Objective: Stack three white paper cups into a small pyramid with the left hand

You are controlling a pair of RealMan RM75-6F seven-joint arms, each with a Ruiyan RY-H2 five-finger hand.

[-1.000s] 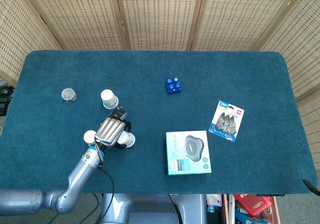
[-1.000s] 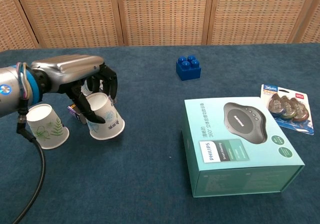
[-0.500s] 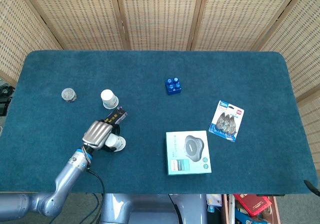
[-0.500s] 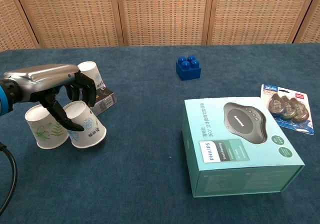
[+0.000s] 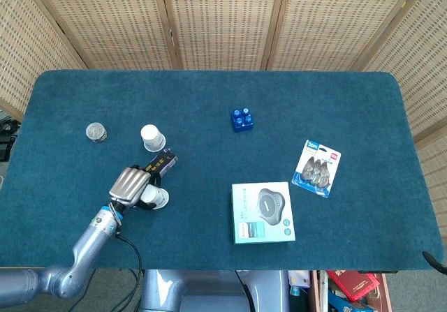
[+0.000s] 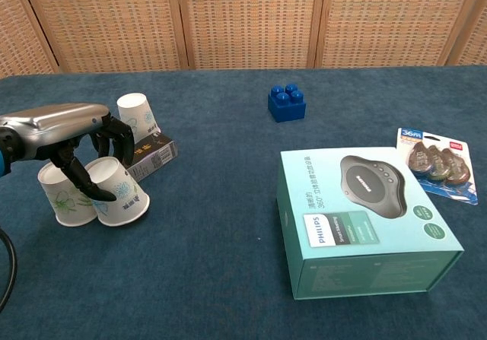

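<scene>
Three white paper cups with leaf prints stand upside down on the blue table. My left hand grips one cup from above, and that cup stands right against a second cup on its left. In the head view my hand hides that second cup. The third cup stands apart, farther back. Of my right hand only a black fingertip shows, at the right edge of the head view.
A small dark box lies just behind the held cup. A blue brick, a teal Philips box, a blister pack and a small round container also lie on the cloth.
My left hand has slid the held cup leftward until it stands beside the second cup. The third cup and the box have come out from behind the hand.
</scene>
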